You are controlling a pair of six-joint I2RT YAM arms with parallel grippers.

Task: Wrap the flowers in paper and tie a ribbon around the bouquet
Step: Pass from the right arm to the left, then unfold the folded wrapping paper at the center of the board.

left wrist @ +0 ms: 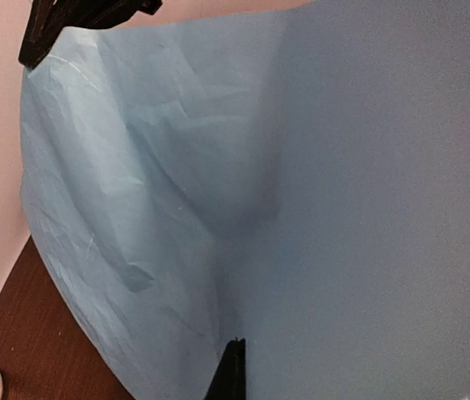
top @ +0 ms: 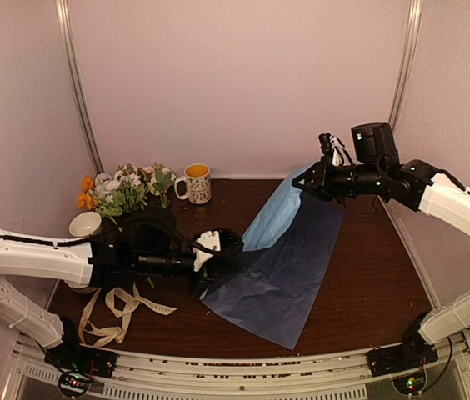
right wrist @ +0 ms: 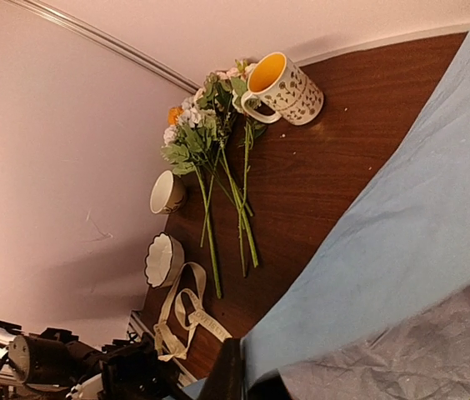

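Nearest, the ribbon (top: 122, 307) lies looped by the tabletop's (top: 360, 283) front-left corner. The paper (top: 281, 279) spreads navy side up from near the front edge over the middle. Its far part is lifted off the wood, with the light blue side showing. At its left edge the left claw (top: 232, 243) is pinched together on the sheet, and creases run to its finger (left wrist: 231, 371). Farther back, the right claw (top: 304, 185) is clamped on the raised far corner, above the tabletop's back edge. The flowers (top: 122, 193) lie in the back-left corner, blooms toward the wall, between a bowl (top: 85, 223) and a mug (top: 196, 183).
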